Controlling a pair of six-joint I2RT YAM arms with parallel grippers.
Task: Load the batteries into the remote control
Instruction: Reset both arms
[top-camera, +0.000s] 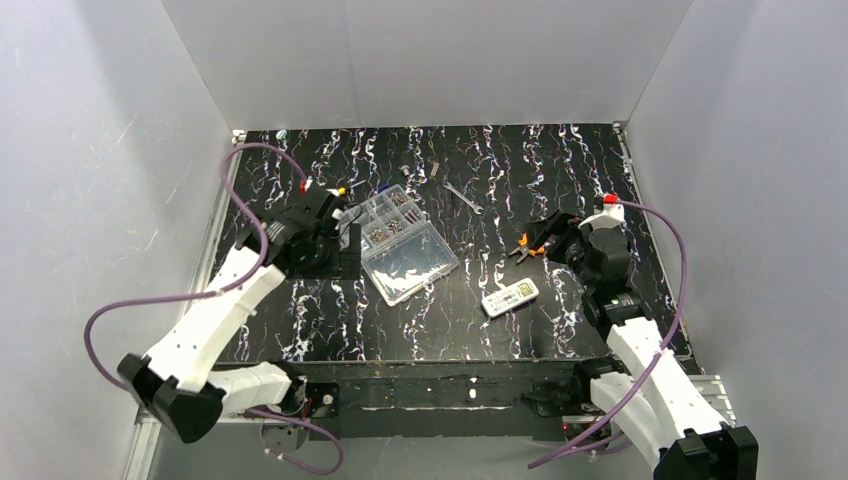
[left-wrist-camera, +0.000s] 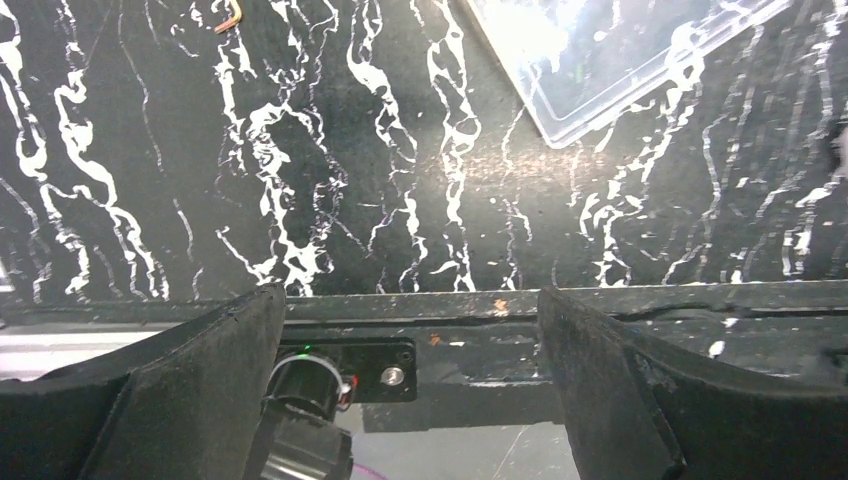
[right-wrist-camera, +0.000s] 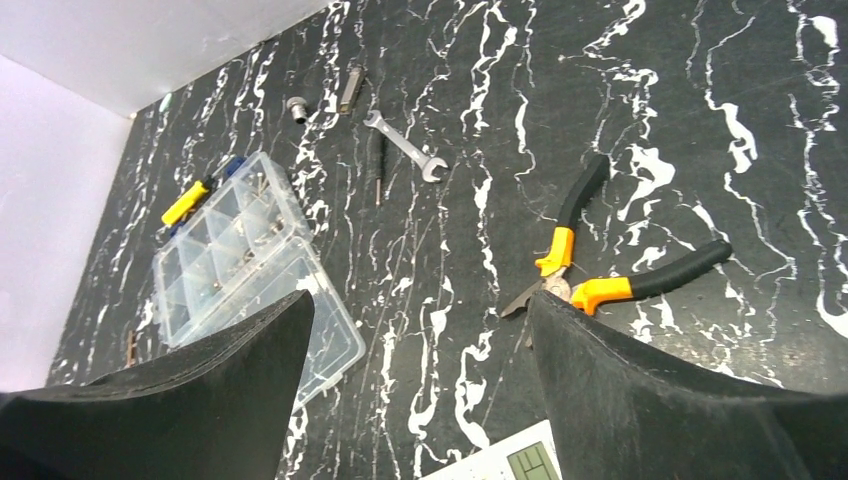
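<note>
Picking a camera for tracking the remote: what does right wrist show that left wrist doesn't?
Only right wrist: a corner of the remote control at the bottom edge, orange-handled pliers, a small wrench. Only left wrist: the table's near edge with mounting hardware below it. Both: the clear compartment box (left wrist catches one corner only), the black marbled tabletop, and their own jaws wide apart and empty: left gripper, right gripper.

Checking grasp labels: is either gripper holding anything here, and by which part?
Nothing is held. The left gripper and the right gripper both stand open with nothing between their fingers; the remote lies free on the table.
</note>
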